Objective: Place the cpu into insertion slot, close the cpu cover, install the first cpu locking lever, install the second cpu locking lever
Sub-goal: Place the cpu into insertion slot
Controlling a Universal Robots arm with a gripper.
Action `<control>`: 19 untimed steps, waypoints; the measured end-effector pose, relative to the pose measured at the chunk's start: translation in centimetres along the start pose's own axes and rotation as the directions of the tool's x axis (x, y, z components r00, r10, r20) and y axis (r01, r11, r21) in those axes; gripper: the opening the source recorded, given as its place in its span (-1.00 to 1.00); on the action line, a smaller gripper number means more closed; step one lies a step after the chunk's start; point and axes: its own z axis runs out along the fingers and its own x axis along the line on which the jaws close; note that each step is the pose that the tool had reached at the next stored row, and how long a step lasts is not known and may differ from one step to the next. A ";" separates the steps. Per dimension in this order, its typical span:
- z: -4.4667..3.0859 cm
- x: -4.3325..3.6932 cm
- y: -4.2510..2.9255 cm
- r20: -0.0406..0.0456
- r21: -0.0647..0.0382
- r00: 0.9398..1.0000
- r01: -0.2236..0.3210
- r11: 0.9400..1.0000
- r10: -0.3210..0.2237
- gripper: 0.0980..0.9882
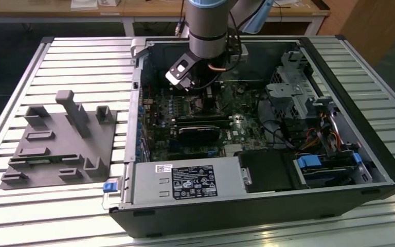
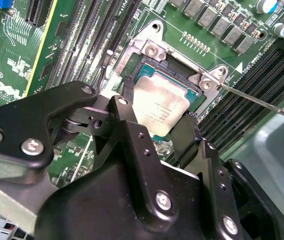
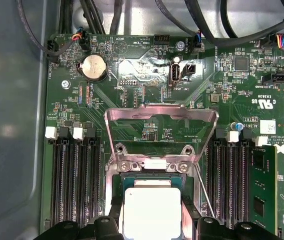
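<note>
Slatted metal table bearing an open computer case. The gripper, its fingers pinching the cpu, is at the insertion slot. The cpu cover stands raised.

cpu in end effector — over insertion slot | cpu cover raised at slot's edge | memory slots flanking

Silver-grey top on the cpu, with faint dark print across it. Matte black gripper, bright silver screw heads dotted over it. Green circuit board, fine pale tracing all over. The cpu cover gleams silvery. Black memory slots in ribbed rows, white clips at their ends. On the exterior view's left, a plain grey fixture on a table striped in silver slats.
</note>
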 end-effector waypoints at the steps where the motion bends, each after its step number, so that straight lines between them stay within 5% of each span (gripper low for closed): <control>1: 0.00 0.00 0.00 0.000 0.000 1.000 0.000 1.000 0.000 0.00; 19: 0.11 0.00 -0.10 0.000 0.001 1.000 -0.005 1.000 0.005 0.00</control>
